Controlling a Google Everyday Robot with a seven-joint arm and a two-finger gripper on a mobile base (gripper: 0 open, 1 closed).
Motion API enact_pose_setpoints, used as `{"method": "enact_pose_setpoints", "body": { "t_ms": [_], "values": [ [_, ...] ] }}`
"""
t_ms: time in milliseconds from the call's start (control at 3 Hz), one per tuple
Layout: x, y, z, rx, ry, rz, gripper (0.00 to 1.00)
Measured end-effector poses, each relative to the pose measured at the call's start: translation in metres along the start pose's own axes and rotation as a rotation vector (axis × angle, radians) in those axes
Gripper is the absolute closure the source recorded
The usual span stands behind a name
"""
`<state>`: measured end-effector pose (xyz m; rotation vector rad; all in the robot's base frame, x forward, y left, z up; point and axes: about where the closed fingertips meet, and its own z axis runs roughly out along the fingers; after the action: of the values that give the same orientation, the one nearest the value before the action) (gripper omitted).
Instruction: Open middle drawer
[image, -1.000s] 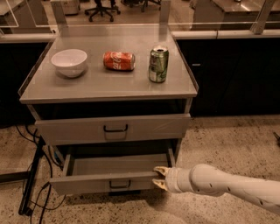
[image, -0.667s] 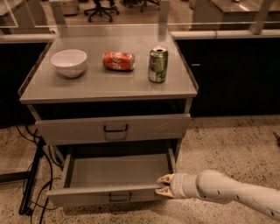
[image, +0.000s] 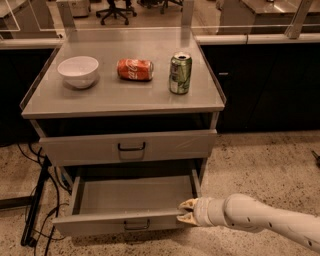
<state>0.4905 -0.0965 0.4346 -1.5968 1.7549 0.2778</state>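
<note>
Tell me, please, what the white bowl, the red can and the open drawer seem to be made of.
White bowl: probably glazed ceramic, smooth with a soft shine. Red can: thin printed metal, likely aluminium, with a glossy skin. Middle drawer: grey matt sheet metal, with thin flat walls. The gripper sits at its front right corner.
</note>
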Motion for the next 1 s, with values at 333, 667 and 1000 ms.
{"method": "enact_pose_setpoints", "body": {
  "t_ms": [333,667,1000],
  "values": [
    [0.0000,0.0000,0.0000,0.000,0.000,0.000,0.50],
    [0.0000,0.0000,0.0000,0.000,0.000,0.000,0.27],
    [-0.0001,0.0001,0.0001,0.000,0.000,0.000,0.00]
  ]
}}
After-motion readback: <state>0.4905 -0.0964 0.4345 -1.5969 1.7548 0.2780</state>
